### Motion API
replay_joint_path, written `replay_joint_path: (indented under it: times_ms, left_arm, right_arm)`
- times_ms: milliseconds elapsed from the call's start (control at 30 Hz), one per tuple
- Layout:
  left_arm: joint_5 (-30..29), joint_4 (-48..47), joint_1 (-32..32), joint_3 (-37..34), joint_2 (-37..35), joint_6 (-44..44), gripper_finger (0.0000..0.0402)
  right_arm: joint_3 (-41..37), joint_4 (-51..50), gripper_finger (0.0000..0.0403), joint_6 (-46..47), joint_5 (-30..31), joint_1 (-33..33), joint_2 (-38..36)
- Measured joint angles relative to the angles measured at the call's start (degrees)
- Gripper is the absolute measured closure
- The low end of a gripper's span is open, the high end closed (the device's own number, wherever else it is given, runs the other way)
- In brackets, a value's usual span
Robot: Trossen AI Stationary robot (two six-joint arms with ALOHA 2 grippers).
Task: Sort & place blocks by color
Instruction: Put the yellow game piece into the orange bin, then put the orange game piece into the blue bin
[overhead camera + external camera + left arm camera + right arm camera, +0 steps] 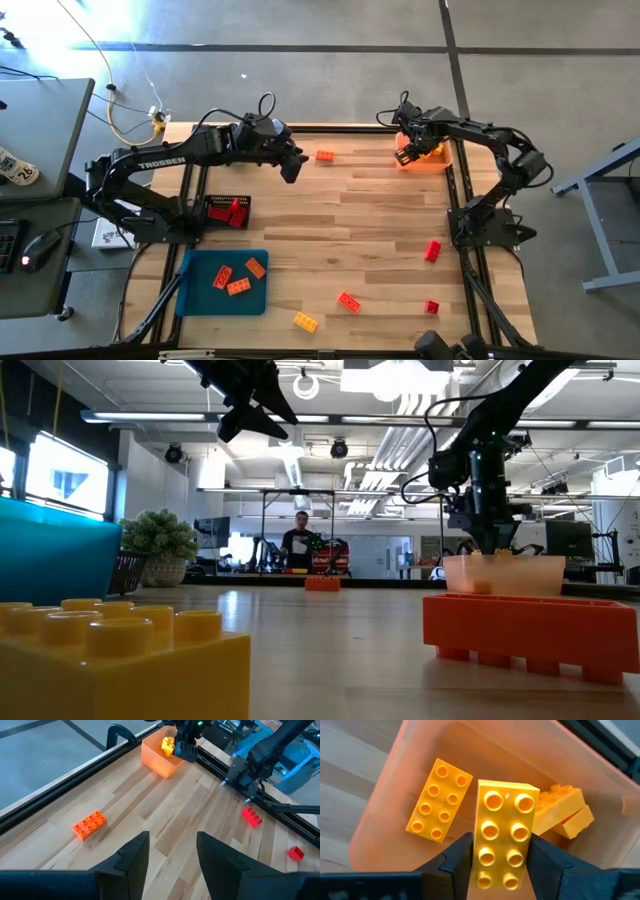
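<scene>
My right gripper [501,862] is shut on a yellow two-by-four brick [504,827] over the orange bin [432,160] at the table's far right. Several yellow bricks [439,800] lie on the bin's floor. My left gripper [172,852] hangs open above the table's far middle, just left of a loose orange brick [325,156] lying flat on the wood. Orange-red bricks [238,278] lie in the blue tray [200,295]. Red ones [228,210] sit in a black tray. Loose red [432,250], orange [348,301] and yellow [305,321] bricks lie near the front. My right gripper pinches the yellow brick by its two long sides [479,845], toward one end, between the two fingers. The fingers point down from above. The brick is lifted clear, studs toward the wrist camera, with its free end over the bin's inside.
A small red brick [431,307] lies at the near right. A green plant ball [160,545] stands at the table's far left. A person [300,545] stands in the room far behind. Bare wood spans the table's middle [340,225]. Black frame rails [455,200] edge the table.
</scene>
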Motion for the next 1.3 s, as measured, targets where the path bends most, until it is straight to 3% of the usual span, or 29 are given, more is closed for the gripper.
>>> replay_joint_path:
  times_ms: [233,733,1133,1300]
  left_arm:
    - [0.02,0.00,0.00,0.00,0.00,0.86,0.0247]
    - [0.00,-0.93,0.73,0.00,0.00,9.01,0.0241]
    - [-2.83,0.50,4.37,0.00,0.00,18.52,0.0164]
    - [-1.43,5.29,6.55,0.00,0.17,26.14,0.0157]
  right_arm:
    - [0.00,0.79,0.0218,-0.69,-0.32,0.02,0.00]
    - [0.04,3.61,0.0215,0.67,-0.85,0.02,-6.58]
    - [0.04,14.32,0.0215,6.82,-11.10,0.07,-11.28]
    - [0.04,17.53,0.0215,10.45,-14.11,0.07,-11.28]
